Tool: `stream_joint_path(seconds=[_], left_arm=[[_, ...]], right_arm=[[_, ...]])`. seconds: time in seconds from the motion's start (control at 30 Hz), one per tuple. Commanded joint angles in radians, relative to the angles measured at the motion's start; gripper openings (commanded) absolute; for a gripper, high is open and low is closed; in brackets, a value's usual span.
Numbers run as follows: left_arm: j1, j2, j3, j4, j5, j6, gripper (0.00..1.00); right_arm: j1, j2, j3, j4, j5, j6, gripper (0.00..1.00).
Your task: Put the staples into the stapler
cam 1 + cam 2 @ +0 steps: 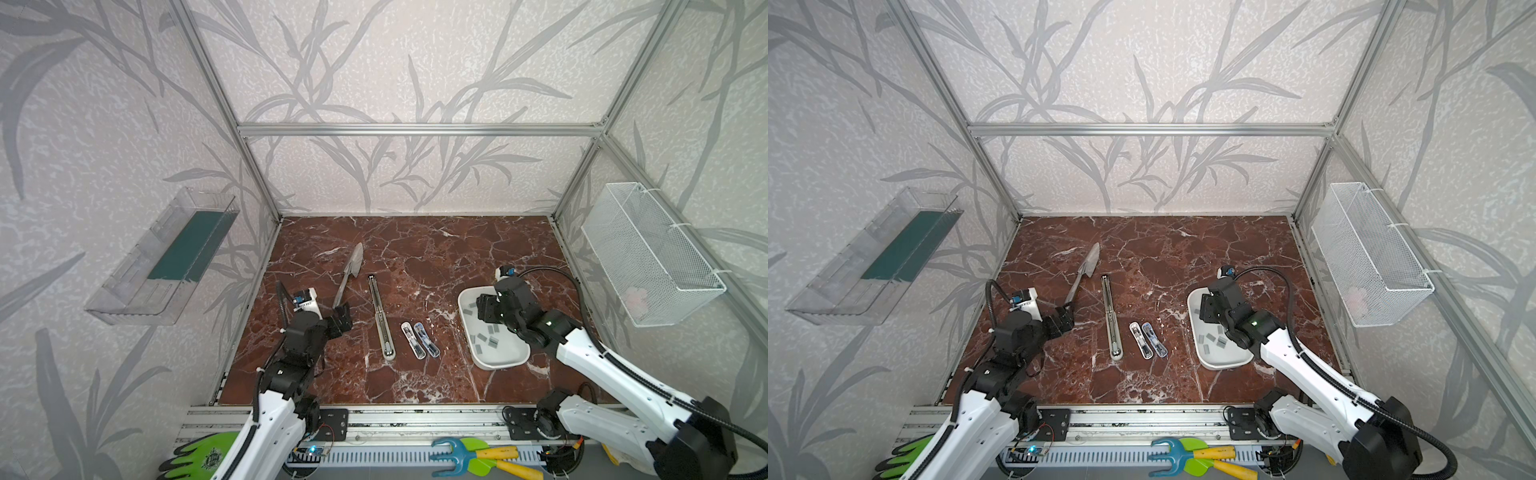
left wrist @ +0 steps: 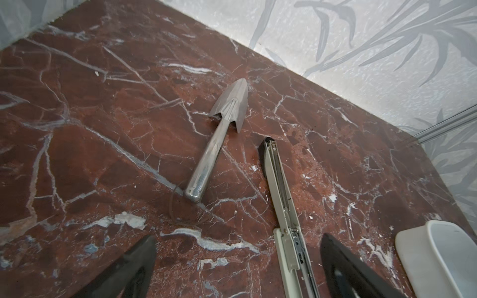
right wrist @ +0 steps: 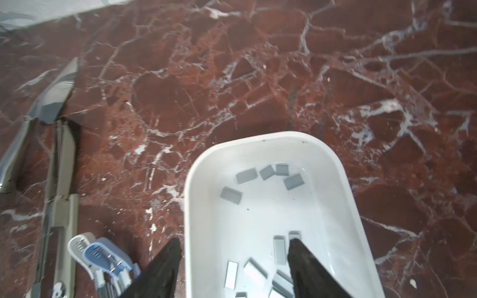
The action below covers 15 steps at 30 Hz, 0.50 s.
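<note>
Several grey staples [image 3: 246,175] lie loose in a white tray [image 3: 258,136] on the right of the marble table, seen in both top views [image 1: 486,338] [image 1: 1214,337]. My right gripper [image 3: 235,243] hangs open over the tray's left wall, with one finger outside it, the other inside beside a strip, and nothing held. A long grey stapler [image 1: 380,316] [image 2: 281,201] lies opened flat at centre. Two small staplers, white [image 1: 413,340] and blue [image 1: 427,340], lie beside it. My left gripper [image 2: 237,247] [image 1: 343,318] is open and empty, left of the long stapler.
A metal trowel [image 1: 349,274] [image 2: 219,144] lies just beyond the left gripper. A wire basket [image 1: 652,253] hangs on the right wall and a clear shelf [image 1: 162,257] on the left wall. Garden tools [image 1: 478,457] and a green glove [image 1: 203,453] lie below the table's front rail.
</note>
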Motion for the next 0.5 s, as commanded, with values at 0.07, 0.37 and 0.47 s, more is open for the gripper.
stream_joint_path(seconds=[0.07, 0.37, 0.47], left_arm=[[0.004, -0.121, 0.005, -0.210, -0.143, -0.024, 0.99], [0.004, -0.314, -0.046, -0.248, -0.201, -0.028, 0.99], [0.003, -0.344, -0.052, -0.260, -0.224, -0.029, 0.99]], right_arm=[[-0.095, 0.117, 0.038, -0.109, -0.073, -0.094, 0.54], [-0.141, 0.102, -0.034, -0.077, -0.060, -0.064, 0.46], [-0.154, 0.110, -0.073, -0.022, -0.076, -0.057, 0.46]])
